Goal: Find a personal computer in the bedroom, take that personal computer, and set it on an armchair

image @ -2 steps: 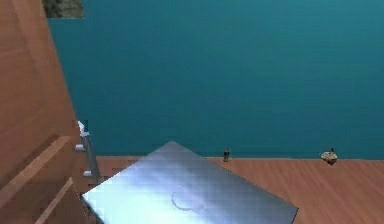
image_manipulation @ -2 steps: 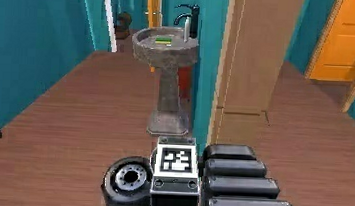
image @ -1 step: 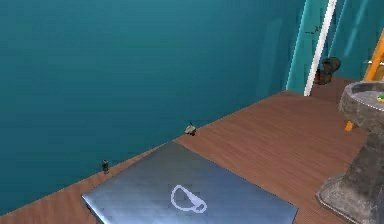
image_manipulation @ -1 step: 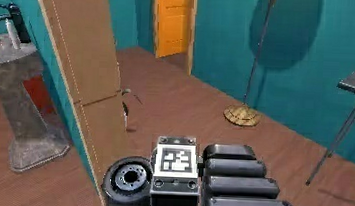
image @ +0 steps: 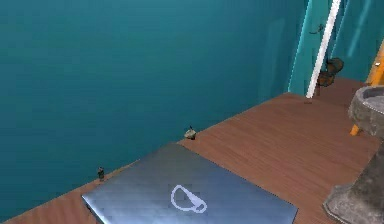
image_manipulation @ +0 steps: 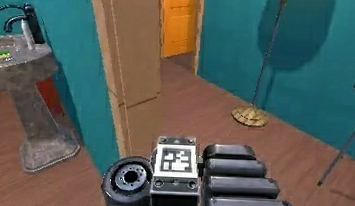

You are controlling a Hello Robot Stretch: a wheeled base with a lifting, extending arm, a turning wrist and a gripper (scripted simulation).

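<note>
- One grey laptop (image: 190,196), lid shut, low in the forward view;
- one pedestal sink (image_manipulation: 35,110); one lamp base (image_manipulation: 251,116);
- one gripper (image_manipulation: 130,185); its fingers' state and any load cannot be told.

The walls (image: 120,80) were deep teal and the plank floor (image: 270,140) a reddish brown. The personal computer (image: 190,195) was slate grey-blue — a white outlined emblem on its lid. The door frame (image: 322,50) was tan. In the arm side view the door (image_manipulation: 133,49) was pale tan, the doorway (image_manipulation: 179,21) beside it bright orange; the pedestal sink (image_manipulation: 31,95) was speckled grey, its tap (image_manipulation: 24,24) black. The lamp base (image_manipulation: 250,116) was brassy gold. The arm (image_manipulation: 232,181) was black — its marker (image_manipulation: 178,158) white with black marks.
</note>
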